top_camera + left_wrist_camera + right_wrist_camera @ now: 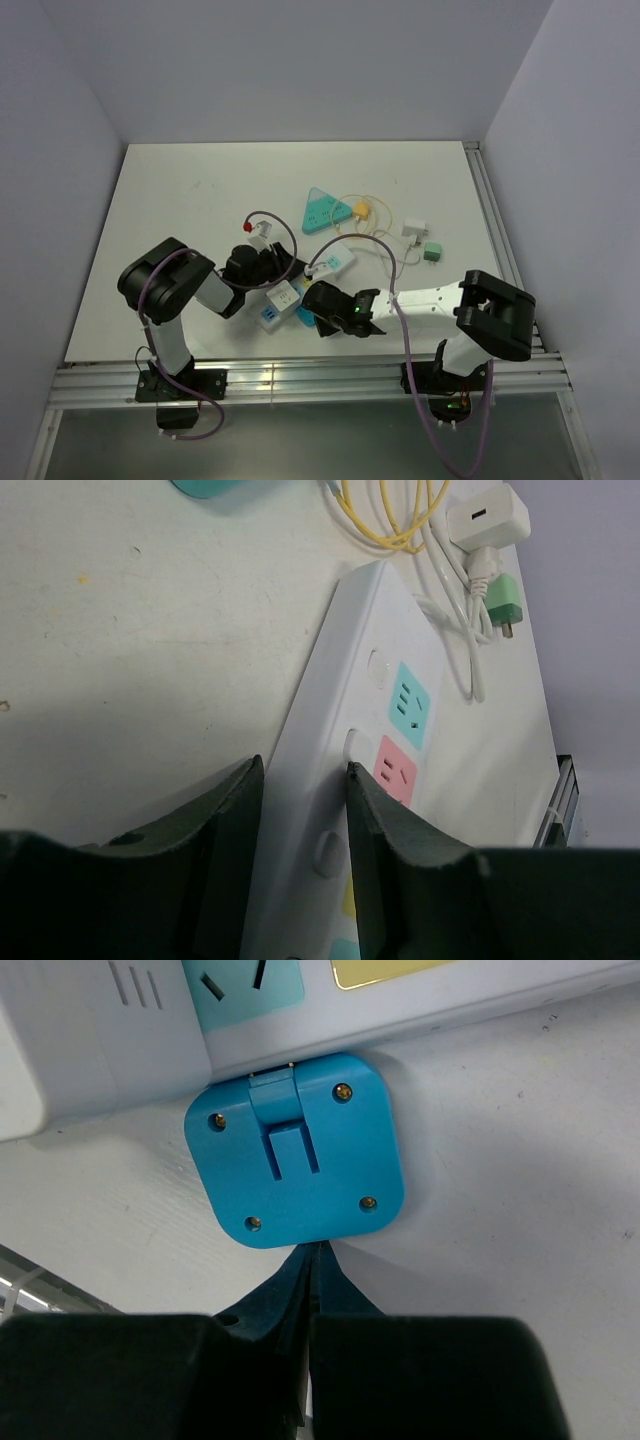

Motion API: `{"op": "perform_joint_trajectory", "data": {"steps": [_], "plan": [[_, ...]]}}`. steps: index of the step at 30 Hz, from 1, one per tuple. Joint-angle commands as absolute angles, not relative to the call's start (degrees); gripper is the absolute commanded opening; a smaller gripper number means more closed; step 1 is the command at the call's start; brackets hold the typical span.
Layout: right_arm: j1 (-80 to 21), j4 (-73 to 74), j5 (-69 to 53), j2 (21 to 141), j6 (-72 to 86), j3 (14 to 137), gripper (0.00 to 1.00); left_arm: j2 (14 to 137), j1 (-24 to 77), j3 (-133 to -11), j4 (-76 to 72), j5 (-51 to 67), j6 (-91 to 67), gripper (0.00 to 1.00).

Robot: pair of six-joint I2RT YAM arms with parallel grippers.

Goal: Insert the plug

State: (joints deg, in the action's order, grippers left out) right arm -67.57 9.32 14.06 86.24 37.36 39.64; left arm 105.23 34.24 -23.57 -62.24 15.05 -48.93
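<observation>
1. Presently reading the step as pick-up of the plug; insertion not yet begun.
2. Found the blue plug point(295, 1150) lying flat on the table point(520, 1160), directly ahead of the right gripper point(312, 1252) and butted on its far side against the edge of the power strip point(340, 670). Looks to have its prongs folded into the back; cannot be sure.
3. Noted the right gripper pinched fully together with nothing between the fingers, tips at or just touching the plug's near edge.
4. Noted the left gripper point(302, 768) clamped on the middle of the power strip, one finger beside its long side and the other over the socket face, seemingly steadying it. Saw a pink socket point(395, 772) and a teal socket point(410, 705) just ahead of its right finger, both unoccupied.
5. Farther ahead of the left gripper, past the strip: a yellow cable point(390, 520), a white adapter point(488, 520) and a green plug point(503, 598), all well apart from the work.
6. Next move, by judgement: spread the right fingers, straddle the blue plug across its two free sides, close, lift, then turn the prongs toward a free socket. Would need the prongs swung out first, if indeed folded.
7. Risk: no room for a finger on the side pressed against the strip. Also worth holding the left clamp firm against the push of insertion.
</observation>
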Motion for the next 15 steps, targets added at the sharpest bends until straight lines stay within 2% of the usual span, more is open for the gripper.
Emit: {"op": "perform_joint_trajectory", "data": {"steps": [1, 9, 12, 15], "plan": [[-64.7, -4.8, 19.8, 88.3, 37.4, 43.9, 0.00, 109.8, 40.0, -20.7, -47.6, 19.2, -45.7, 0.42], [-64.4, -4.8, 17.9, 85.7, 37.0, 41.9, 0.00, 109.2, 37.8, -23.1, -42.8, 19.9, -46.9, 0.47], [-64.6, -4.0, 17.5, 83.2, 36.6, 40.2, 0.05, 108.3, 34.4, -24.4, -41.1, 22.4, -46.3, 0.48], [-65.1, -3.7, 17.1, 80.9, 35.9, 38.3, 0.21, 106.1, 31.1, -26.4, -38.2, 23.2, -44.7, 0.52]]}}
